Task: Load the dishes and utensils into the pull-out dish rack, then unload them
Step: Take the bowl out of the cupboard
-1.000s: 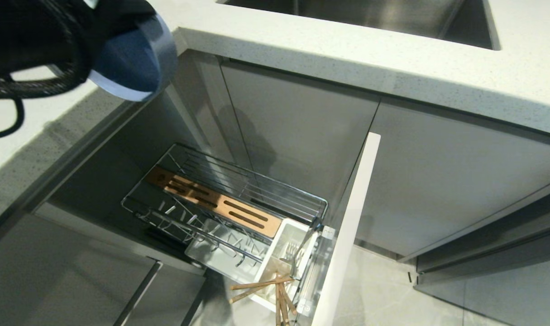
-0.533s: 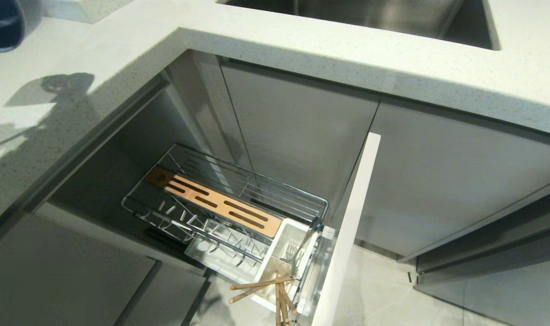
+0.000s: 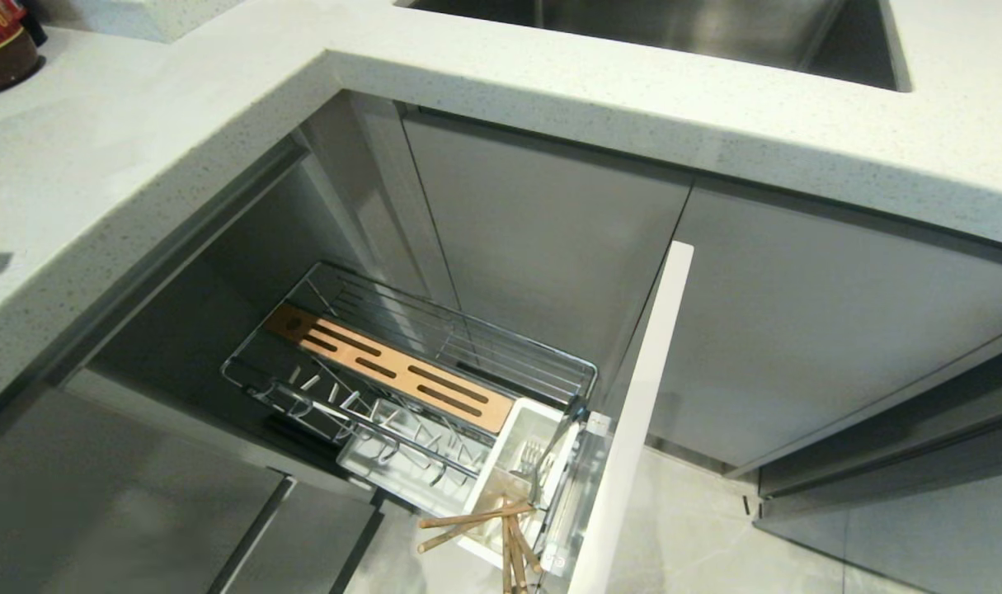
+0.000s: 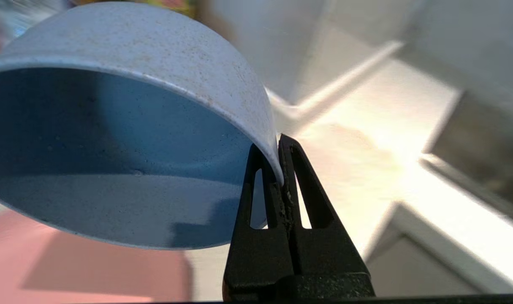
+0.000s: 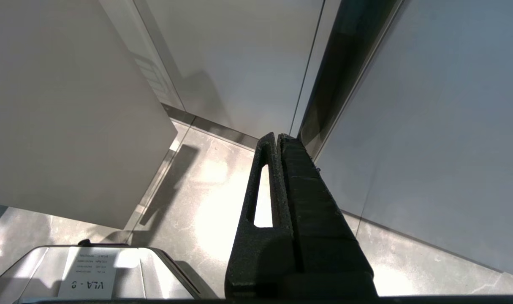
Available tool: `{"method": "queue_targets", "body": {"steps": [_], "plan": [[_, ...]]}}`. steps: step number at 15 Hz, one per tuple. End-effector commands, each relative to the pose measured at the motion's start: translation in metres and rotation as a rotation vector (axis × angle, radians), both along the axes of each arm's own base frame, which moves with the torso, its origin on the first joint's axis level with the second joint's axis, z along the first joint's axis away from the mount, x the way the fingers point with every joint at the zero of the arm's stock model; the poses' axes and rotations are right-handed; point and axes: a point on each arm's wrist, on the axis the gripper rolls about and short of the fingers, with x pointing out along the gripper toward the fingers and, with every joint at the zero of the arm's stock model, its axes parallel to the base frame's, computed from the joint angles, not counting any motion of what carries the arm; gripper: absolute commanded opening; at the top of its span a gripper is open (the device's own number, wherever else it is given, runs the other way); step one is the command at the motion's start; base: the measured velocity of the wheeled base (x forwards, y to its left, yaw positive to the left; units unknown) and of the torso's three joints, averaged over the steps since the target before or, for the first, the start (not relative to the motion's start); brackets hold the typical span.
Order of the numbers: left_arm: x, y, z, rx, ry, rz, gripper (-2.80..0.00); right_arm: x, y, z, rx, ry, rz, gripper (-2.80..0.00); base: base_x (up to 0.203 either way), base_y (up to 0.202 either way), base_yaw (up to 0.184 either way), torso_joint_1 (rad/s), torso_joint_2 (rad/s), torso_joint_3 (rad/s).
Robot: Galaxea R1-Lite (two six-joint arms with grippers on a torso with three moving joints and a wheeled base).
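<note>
Unloading: my left gripper (image 4: 280, 169) is clamped on the pale-blue bowl's (image 4: 112, 139) rim; next, I'd set it beside the pink plate (image 4: 83, 270).

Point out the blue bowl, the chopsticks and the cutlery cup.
Bowl (image 4: 125, 139), left wrist view, inner wall.
Chopsticks (image 3: 476, 519), head view, shaft of the crosswise stick.
Cutlery cup (image 3: 501, 462), head view, white side wall.

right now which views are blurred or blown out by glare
Left wrist view: the background behind the pale-blue bowl is motion-smeared, with the counter washed out, while the left tool stays sharp. Right wrist view: a bright glare patch on the floor. Head view: evenly lit and sharp.
</note>
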Motion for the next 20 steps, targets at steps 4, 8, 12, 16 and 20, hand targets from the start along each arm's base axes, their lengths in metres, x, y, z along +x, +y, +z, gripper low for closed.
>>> {"method": "queue_targets", "body": {"steps": [4, 8, 12, 16, 20], "plan": [[-0.031, 0.011, -0.011, 0.056, 0.202, 0.114, -2.8, 0.0, 0.0, 0.0, 0.0, 0.0, 0.0, -2.8, 0.0, 0.0, 0.0, 0.0, 0.0, 0.0], [-0.039, 0.013, -0.023, 0.078, 0.395, 0.177, -2.8, 0.0, 0.0, 0.0, 0.0, 0.0, 0.0, -2.8, 0.0, 0.0, 0.0, 0.0, 0.0, 0.0], [-0.039, 0.014, -0.034, 0.059, 0.625, 0.195, -2.8, 0.0, 0.0, 0.0, 0.0, 0.0, 0.0, -2.8, 0.0, 0.0, 0.0, 0.0, 0.0, 0.0], [-0.036, 0.014, -0.039, 0.038, 0.8, 0.183, -2.8, 0.0, 0.0, 0.0, 0.0, 0.0, -0.001, -2.8, 0.0, 0.0, 0.0, 0.0, 0.0, 0.0], [-0.027, 0.015, -0.036, -0.003, 0.877, 0.161, -2.8, 0.0, 0.0, 0.0, 0.0, 0.0, -0.001, -2.8, 0.0, 0.0, 0.0, 0.0, 0.0, 0.0]]}}
